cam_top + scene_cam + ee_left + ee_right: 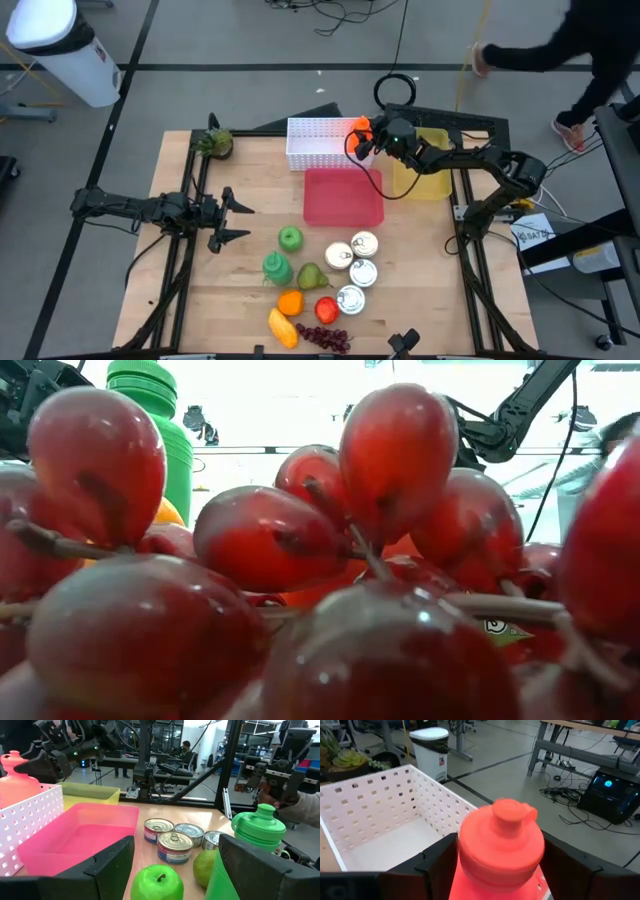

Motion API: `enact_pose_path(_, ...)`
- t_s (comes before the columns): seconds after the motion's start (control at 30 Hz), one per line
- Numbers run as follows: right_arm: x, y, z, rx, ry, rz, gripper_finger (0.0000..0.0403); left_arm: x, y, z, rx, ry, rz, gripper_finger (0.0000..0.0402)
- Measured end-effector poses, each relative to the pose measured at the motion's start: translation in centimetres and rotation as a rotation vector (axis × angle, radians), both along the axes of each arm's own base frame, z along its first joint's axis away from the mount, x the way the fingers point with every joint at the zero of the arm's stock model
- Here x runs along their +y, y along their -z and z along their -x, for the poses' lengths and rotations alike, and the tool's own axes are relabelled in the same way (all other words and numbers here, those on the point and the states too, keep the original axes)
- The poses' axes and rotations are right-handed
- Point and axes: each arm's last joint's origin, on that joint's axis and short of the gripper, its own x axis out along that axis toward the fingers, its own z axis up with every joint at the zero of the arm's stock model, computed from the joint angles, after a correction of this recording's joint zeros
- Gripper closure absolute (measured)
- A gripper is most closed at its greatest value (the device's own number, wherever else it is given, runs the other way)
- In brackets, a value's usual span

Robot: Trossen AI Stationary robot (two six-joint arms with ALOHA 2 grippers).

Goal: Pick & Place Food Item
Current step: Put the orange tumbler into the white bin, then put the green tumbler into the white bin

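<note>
- High view: the wooden table (420, 270) is being shown whole, with one dark arm being reached in from each side.
- The pink tray (343, 197) is being seen at mid-table, with the white perforated basket (315, 143) lying just behind it and the yellow bin (430, 180) just beside the tray, on the right arm's side.
- The right gripper (362, 135) is being kept at the basket's right end, above its rim.
- The orange bottle (502, 845), the task's thing, is being shown upright at the right gripper, at the basket's edge; whether the claw is being clamped on it or is only bracketing it cannot be told.
- The left gripper (235, 222) is being held well above bare table on the left side, well apart from the food; its fingers (107, 865) are being kept apart with nothing gripped between them.
- The green bottle (277, 267) is being shown near the front, with the green apple (290, 238) behind it and a pear (312, 276) beside it.
- Four tins (357, 270) are being seen clustered just right of the pear.
- The red grapes (380, 460) are lying at the table's front edge and are being seen filling the low view.
</note>
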Motion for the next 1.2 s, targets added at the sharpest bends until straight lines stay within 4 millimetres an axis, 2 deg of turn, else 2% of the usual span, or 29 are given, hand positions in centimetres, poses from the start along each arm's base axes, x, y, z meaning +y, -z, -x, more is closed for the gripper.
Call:
enact_pose_path(0.37, 0.1, -1.0, 0.1, -0.040, -0.003, 0.045, 0.0110, 0.0, 0.0, 0.0, 0.000, 0.000, 0.000, 0.0101)
enact_pose_path(0.5, 0.6, -2.3, 0.6, -0.036, -0.012, 0.077, 0.0102, 0.0, 0.0, 0.0, 0.000, 0.000, 0.000, 0.0101)
enact_pose_path(0.67, 1.9, -5.0, 1.9, -0.062, -0.022, 0.114, 0.0102, 0.0, 0.0, 0.0, 0.000, 0.000, 0.000, 0.0100)
enact_pose_path(0.83, 4.3, -7.6, 3.8, -0.067, -0.058, 0.099, 0.0103, 0.0, 0.0, 0.0, 0.000, 0.000, 0.000, 0.0101)
enact_pose_path(1.0, 8.1, -9.3, 5.4, -0.034, -0.157, 0.057, 0.0105, 0.0, 0.0, 0.0, 0.000, 0.000, 0.000, 0.0100)
enact_pose_path(1.2, 12.7, -9.9, 7.8, -0.071, -0.260, -0.166, 0.0113, 0.0, 0.0, 0.0, 0.000, 0.000, 0.000, 0.0101)
